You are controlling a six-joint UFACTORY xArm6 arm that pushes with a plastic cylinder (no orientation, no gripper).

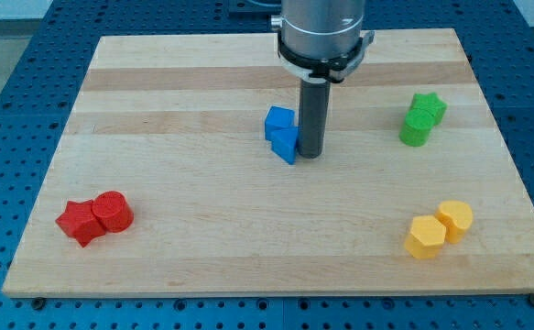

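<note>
A: Two blue blocks [282, 134], chunky and matte, sat touching my tip [310, 154] on the view's left side. Any writing?

B: None readable. My tip held nothing, just a plain dark rod on the pale striped wooden board [202, 238].

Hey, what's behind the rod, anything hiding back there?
My tip sits against the blue blocks. The blue blocks and wooden board show around the rod; whatever lies directly behind it is covered.

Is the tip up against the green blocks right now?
No, my tip sits beside the blue blocks at the board's middle; the green blocks lie far toward the view's right.
</note>
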